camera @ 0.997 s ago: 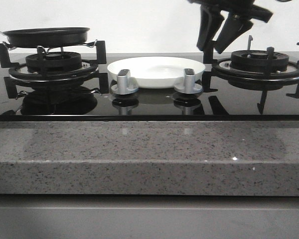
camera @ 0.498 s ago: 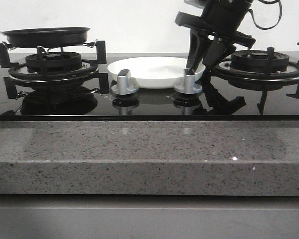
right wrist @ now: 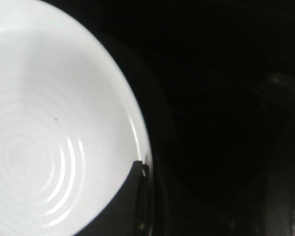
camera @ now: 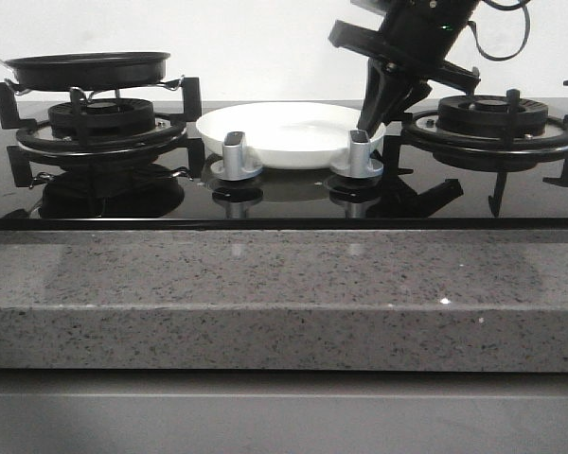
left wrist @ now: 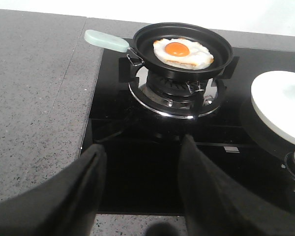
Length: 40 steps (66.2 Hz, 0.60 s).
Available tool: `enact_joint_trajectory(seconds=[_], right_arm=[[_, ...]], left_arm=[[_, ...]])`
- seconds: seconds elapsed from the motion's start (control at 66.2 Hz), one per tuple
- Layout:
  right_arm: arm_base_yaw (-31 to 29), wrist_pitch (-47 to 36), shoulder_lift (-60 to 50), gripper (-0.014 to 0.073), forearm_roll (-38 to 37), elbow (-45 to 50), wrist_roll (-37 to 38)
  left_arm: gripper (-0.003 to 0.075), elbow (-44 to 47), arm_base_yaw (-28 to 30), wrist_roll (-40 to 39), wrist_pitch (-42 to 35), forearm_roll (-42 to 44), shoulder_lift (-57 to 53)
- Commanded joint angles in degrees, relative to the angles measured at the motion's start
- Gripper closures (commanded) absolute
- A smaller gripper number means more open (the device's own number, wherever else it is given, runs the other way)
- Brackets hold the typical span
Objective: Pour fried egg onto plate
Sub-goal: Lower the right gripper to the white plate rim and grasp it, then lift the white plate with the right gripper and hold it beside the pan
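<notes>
**Right gripper clamps the plate rim**

My right gripper (camera: 371,121) pinches the plate (camera: 284,132) at its right rim, between the 2 burners behind the 2 knobs (camera: 237,156). My left gripper (left wrist: 142,189) hangs spread over the black glass. Farther off, the fried egg (left wrist: 182,52) lies in the frying pan (left wrist: 187,69) on the left burner (camera: 102,121).

1. No text, label, brand, number or sign is legible in any view.
2. The hob glass (camera: 284,203), the knobs (camera: 237,156) and the pan (left wrist: 183,50) carry no readable markings.
</notes>
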Motion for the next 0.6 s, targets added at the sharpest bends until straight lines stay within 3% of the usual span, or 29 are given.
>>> enact_joint_trajectory(seconds=[0.0, 0.317, 0.498, 0.589], right_arm=[[-0.14, -0.59, -3.45, 0.0702, 1.77, -2.39, -1.04], [-0.19, 1.52, -5.37, 0.0704, 1.82, -11.07, 3.34], [-0.06, 8.81, -11.26, 0.0704, 2.45, -11.03, 4.8], [0.85, 8.35, -13.66, 0.0704, 2.45, -9.31, 4.8]], left_arm=[[0.0367, -1.5, -0.45, -0.2, -3.98, -0.37, 0.23], [0.0367, -1.5, -0.45, -0.2, -3.98, -0.37, 0.23], [0.0367, -1.5, -0.45, -0.2, -3.98, -0.37, 0.23], [0.0367, -1.5, -0.45, -0.2, -4.2, -0.37, 0.23]])
